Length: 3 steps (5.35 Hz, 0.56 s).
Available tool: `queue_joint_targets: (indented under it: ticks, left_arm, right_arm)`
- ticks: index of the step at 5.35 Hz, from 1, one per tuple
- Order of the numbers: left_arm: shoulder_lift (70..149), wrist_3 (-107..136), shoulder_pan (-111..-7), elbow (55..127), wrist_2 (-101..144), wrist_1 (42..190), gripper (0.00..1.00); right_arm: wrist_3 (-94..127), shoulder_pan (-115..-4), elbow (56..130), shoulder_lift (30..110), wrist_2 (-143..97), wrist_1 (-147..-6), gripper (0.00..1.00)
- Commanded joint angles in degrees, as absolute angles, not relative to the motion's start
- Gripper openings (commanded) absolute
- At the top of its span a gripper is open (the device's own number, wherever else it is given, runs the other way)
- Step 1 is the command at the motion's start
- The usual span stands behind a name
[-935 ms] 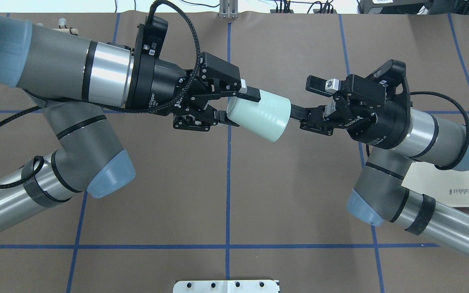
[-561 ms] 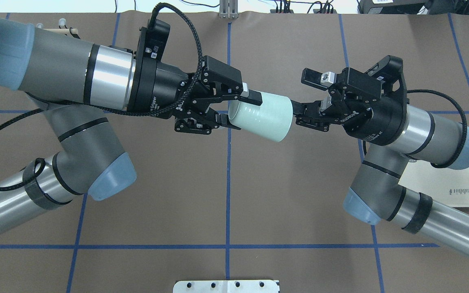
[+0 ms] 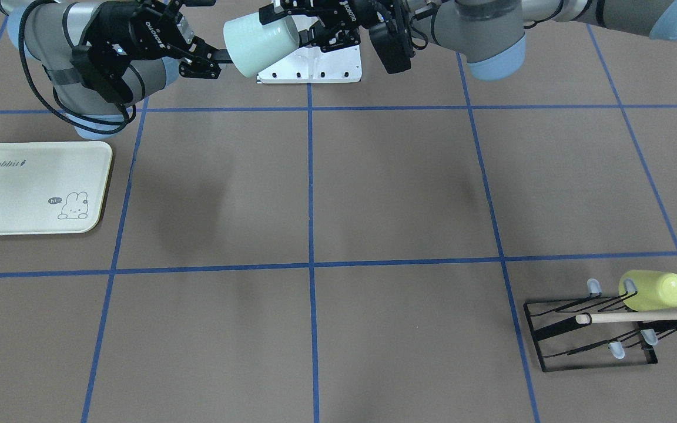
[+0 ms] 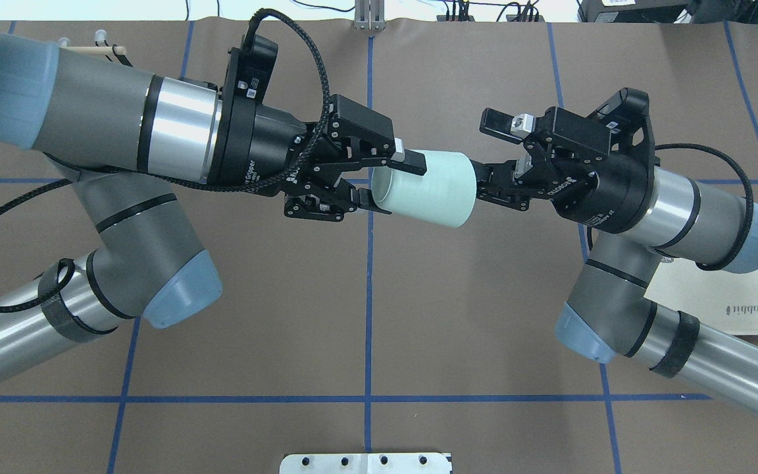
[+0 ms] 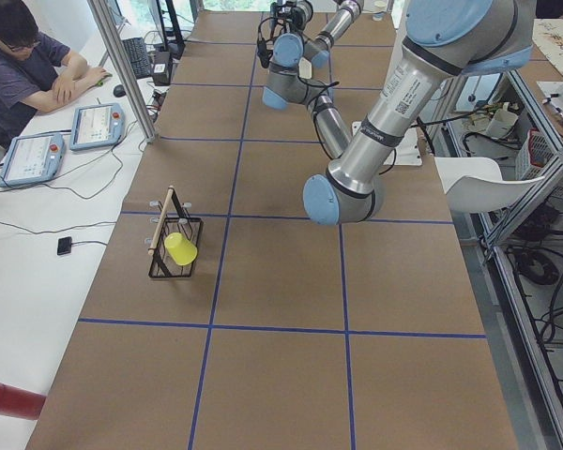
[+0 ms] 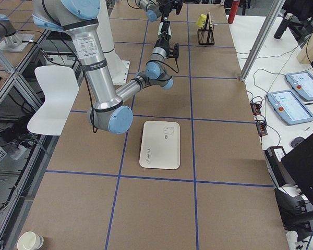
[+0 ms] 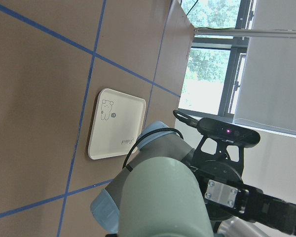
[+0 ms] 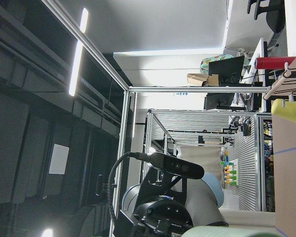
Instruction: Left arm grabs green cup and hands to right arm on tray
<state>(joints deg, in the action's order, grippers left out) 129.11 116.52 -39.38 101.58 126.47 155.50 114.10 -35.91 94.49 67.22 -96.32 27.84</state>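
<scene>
The pale mint-green cup (image 4: 428,187) is held on its side in the air over the table's middle; it also shows in the front view (image 3: 259,35). My left gripper (image 4: 395,183) is shut on the cup's narrow base end. My right gripper (image 4: 482,153) is open. Its lower finger reaches the cup's wide mouth and its upper finger stands apart above the cup. The cream "Rabbit" tray (image 4: 747,296) lies flat on the table under my right arm, empty in the front view (image 3: 33,188).
A black wire rack (image 3: 600,329) with a wooden rod holds a yellow-green cup (image 3: 653,291) on my far left. A white mounting plate (image 4: 366,463) sits at the near edge. An operator (image 5: 19,56) sits beside the table.
My right gripper has barely moved, its lower finger still at the cup's mouth. My left gripper has held the cup almost in place, and the cup has turned slightly more level.
</scene>
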Motion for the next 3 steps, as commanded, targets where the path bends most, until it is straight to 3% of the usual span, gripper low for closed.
queue_joint_targets:
  ticks: [1,3]
  left_arm:
    - [129.11,116.46,-39.37,101.60,126.47,155.48,0.01]
    - [129.11,116.46,-39.37,101.60,126.47,155.48,0.01]
  right_arm:
    - [114.17,-36.38,95.79,67.67,-99.29,27.42,0.73]
    - [114.08,-37.18,96.76,67.68,-103.53,25.41,0.36]
